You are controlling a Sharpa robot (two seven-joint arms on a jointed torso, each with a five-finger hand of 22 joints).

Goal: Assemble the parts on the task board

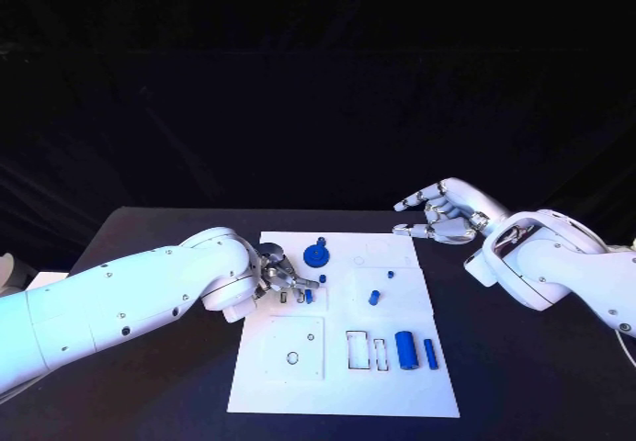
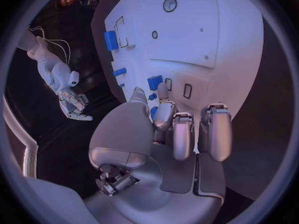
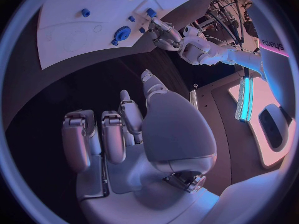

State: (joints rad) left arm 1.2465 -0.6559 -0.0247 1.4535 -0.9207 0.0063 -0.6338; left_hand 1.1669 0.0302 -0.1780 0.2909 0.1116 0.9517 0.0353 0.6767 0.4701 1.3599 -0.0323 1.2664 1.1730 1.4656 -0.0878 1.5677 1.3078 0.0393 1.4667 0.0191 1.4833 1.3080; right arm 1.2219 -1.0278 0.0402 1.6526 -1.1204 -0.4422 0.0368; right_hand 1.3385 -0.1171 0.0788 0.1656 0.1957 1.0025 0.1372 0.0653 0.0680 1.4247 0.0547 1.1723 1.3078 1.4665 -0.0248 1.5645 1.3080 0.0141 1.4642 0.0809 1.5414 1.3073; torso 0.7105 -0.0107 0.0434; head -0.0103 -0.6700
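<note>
Several blue parts lie loose on the task board (image 1: 272,386) at centre frame in the head view: a gear (image 1: 317,254) upper middle, two cylinders (image 1: 414,350) lower right, a small piece (image 1: 374,297) mid-board. Assembly appears barely begun.

Left wrist view: the left hand (image 2: 163,118), mid-frame, hovers empty over the board.

Right wrist view: the right hand (image 3: 134,134) hangs empty, fingers apart, off the board.

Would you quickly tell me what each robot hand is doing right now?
Left robot hand: hovering empty over the task board.
Right robot hand: open, holding nothing.
</note>
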